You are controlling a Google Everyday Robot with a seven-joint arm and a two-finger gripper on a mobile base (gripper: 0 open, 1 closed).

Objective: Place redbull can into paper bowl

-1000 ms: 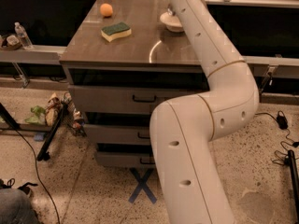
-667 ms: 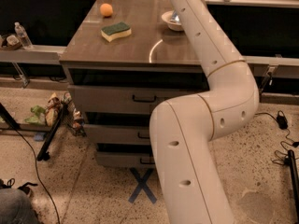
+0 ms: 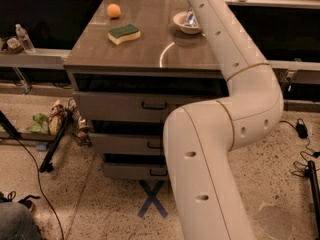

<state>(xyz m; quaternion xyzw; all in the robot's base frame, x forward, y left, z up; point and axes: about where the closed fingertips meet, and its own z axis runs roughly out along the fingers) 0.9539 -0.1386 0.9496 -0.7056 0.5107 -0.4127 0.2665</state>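
Fingers are hidden behind my arm near the top edge, so can't tell how they're set. Meanwhile the redbull can (image 3: 190, 18) sits inside the paper bowl (image 3: 180, 25) at the far right of the surface (image 3: 150, 51), with the sponge (image 3: 124, 33) and orange ball (image 3: 113, 10) off to its left.

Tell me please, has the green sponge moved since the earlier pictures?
No; the sponge lies just as far from the orange ball. The gripper is out of view, behind the arm.
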